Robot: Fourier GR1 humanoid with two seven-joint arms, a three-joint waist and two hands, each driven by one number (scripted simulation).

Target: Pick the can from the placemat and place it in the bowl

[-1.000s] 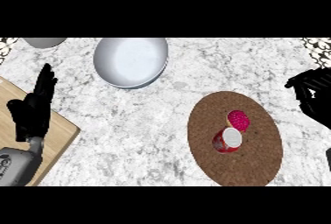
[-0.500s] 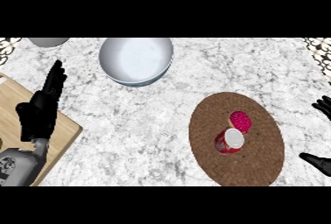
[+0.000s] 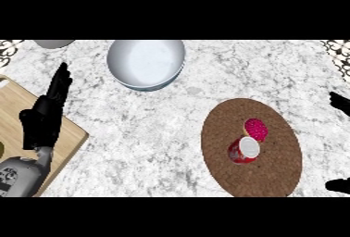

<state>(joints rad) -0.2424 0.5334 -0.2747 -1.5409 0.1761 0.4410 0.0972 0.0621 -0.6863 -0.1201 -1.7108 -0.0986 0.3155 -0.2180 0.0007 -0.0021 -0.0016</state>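
Can (image 3: 244, 149) untouched on placemat (image 3: 226, 173), pick-up step not begun.
Head view: can upright mid-mat, bowl (image 3: 146, 62) well apart up-left; left hand (image 3: 45, 115) resting w/ fingers straight; right hand (image 3: 339, 102) at right edge, fingers can't tell. Next: reach right hand over can.

Wooden board (image 3: 65, 139) left; grey dish (image 3: 53, 43) top-left.

Just 1 cam, head-mounted, looking steeply down on the marble counter (image 3: 157, 125), left forearm poking in from the bottom-left corner.
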